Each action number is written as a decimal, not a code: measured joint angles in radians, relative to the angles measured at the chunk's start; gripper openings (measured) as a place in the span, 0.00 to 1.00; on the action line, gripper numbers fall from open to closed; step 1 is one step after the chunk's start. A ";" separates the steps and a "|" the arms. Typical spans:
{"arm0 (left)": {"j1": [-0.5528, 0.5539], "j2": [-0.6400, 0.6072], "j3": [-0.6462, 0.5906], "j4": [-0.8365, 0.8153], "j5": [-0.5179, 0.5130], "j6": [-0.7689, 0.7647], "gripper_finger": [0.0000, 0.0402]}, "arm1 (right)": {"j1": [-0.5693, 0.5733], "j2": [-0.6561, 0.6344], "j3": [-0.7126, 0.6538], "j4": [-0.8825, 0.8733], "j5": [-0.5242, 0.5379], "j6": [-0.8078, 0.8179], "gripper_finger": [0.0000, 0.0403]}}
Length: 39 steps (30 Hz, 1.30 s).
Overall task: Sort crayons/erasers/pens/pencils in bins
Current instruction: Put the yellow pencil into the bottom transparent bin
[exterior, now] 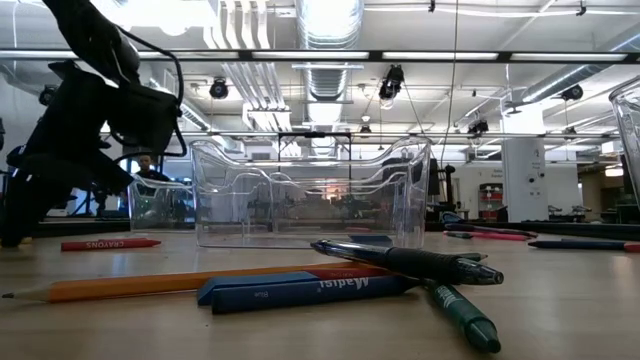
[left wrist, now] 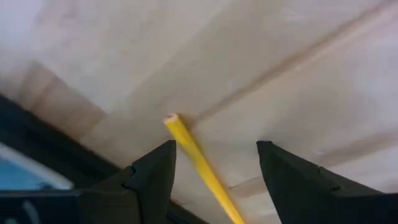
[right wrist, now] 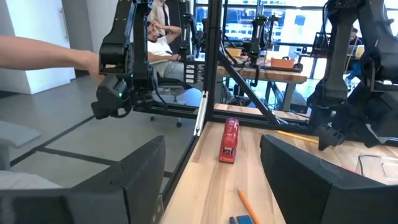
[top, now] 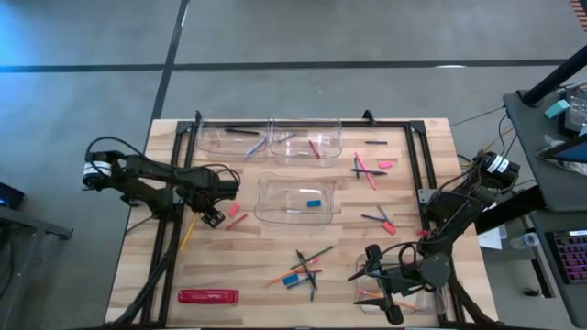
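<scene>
Open left pincer [left wrist: 214, 163] straddles a slim yellow pencil [left wrist: 198, 163].

1. A wooden bench [top: 257, 252] with a black frame [top: 417, 151] along its edges.
2. A long red flat pack [top: 208, 296] lies near the bench's front left corner.
3. A seated person [right wrist: 163, 50] in the room beyond.

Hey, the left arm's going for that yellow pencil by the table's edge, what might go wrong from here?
1. In the left wrist view the yellow pencil lies off-centre, nearer one finger of the open left gripper, so closing may nudge or roll it instead of pinching it.
2. The pencil lies close to the black frame rail; the fingers may knock it.
3. A red crayon lies near the left gripper and might get bumped.
</scene>
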State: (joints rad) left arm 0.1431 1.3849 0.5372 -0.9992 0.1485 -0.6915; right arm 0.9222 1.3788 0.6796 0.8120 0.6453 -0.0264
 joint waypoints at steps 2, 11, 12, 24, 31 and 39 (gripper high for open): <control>0.000 0.000 -0.004 0.019 0.034 0.002 0.51 | 0.000 0.000 0.000 0.000 0.000 0.000 0.62; -0.001 -0.001 0.006 0.037 0.080 -0.001 0.31 | 0.000 0.000 0.000 0.000 0.000 -0.004 0.62; -0.001 -0.001 0.008 0.037 0.083 -0.002 0.28 | 0.000 0.000 0.000 0.000 0.000 -0.004 0.62; -0.003 -0.002 0.012 0.039 0.052 -0.046 0.02 | 0.000 0.000 0.000 0.000 0.001 -0.011 0.62; -0.001 -0.042 0.089 0.094 0.036 -0.058 0.00 | 0.000 0.000 0.000 0.000 0.001 -0.015 0.62; -0.008 -0.136 0.200 0.074 0.040 -0.059 0.01 | 0.000 0.000 0.000 0.000 0.001 -0.018 0.62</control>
State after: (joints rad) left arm 0.1352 1.2489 0.7372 -0.9252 0.1886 -0.7506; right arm 0.9222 1.3792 0.6796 0.8116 0.6461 -0.0445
